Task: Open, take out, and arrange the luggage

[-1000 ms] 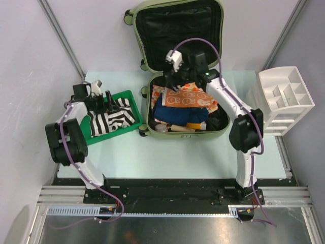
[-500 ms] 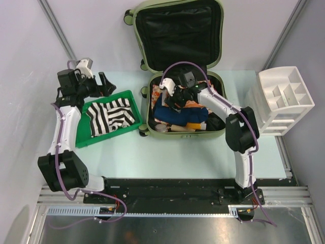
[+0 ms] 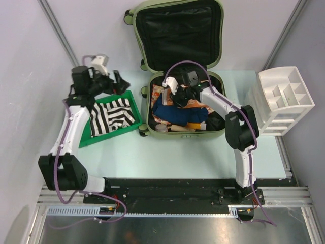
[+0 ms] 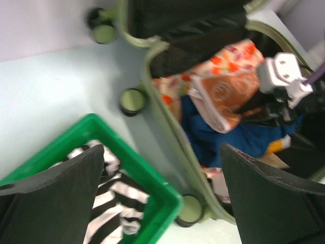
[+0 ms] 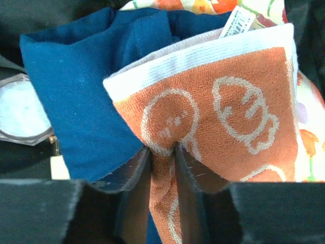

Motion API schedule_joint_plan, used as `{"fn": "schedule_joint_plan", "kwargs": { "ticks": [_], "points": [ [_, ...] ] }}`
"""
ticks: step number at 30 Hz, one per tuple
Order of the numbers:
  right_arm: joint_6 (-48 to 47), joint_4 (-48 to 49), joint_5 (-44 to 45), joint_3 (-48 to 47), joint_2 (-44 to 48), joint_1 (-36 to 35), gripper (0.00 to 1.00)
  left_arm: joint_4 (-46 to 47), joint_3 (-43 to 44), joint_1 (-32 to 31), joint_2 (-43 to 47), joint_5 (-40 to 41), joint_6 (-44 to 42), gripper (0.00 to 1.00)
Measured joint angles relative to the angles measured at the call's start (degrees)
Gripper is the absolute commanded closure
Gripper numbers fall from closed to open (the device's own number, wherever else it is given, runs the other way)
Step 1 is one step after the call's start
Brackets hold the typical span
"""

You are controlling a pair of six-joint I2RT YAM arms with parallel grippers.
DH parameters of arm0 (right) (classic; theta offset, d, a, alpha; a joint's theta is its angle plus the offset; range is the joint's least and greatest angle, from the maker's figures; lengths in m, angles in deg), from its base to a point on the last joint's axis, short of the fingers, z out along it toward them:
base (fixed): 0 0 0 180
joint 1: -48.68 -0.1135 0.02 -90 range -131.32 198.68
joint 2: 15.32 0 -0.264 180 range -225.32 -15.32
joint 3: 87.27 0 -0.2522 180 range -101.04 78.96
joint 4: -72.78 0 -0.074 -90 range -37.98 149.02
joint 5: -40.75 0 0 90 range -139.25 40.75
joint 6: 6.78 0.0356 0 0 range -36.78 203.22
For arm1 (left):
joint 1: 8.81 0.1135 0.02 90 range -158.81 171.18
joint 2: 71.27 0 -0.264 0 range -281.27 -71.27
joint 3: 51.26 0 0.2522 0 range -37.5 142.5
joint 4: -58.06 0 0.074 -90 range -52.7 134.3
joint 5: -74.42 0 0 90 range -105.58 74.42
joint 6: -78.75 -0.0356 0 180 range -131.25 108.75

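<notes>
left gripper [image 3: 118, 81] hangs above the back edge of the green tray [image 3: 134, 99], jaws spread wide and released, nothing in them. the tray sits on the left of the table [image 3: 167, 157] with a black and white striped garment [image 3: 112, 115] lying in it. the luggage [image 3: 183, 134] is just right of the tray at table centre, open, base flat on the table, lid stood up against the back wall with its black lining showing. inside the base: a blue garment [image 5: 76, 76], an orange towel [image 5: 218, 117] with white outline prints, and other items too small to tell. right gripper [image 5: 162, 155] is down in the base, clenched on a fold of the orange towel. a white organizer [image 3: 284, 96] stands at the far right table edge.
</notes>
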Motion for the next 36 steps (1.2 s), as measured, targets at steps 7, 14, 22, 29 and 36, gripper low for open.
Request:
{"fn": "schedule_joint_plan", "kwargs": {
  "ticks": [7,14,22,29,36],
  "points": [
    [0.0,-1.9,-2.2,-1.7,0.0,1.4,0.50,0.0,0.4,-12.3,-7.9,0.2,1.6,0.00],
    [1.6,-1.1,-2.3,-3.8,-1.2,1.4,0.70,0.0,0.7,-12.7,-11.4,1.5,5.7,0.00],
    [2.4,-1.1,-4.2,-4.0,-2.1,1.6,1.00,0.4,2.7,-13.4,-15.2,3.0,16.5,0.00],
    [5.0,4.7,-8.2,2.7,2.4,3.1,1.00,0.9,6.9,-18.3,-21.9,3.5,28.6,0.00],
    [6.6,8.1,-9.2,4.4,5.4,3.3,1.00,2.5,13.0,-22.6,-31.1,3.5,37.7,0.00]
  ]
}}
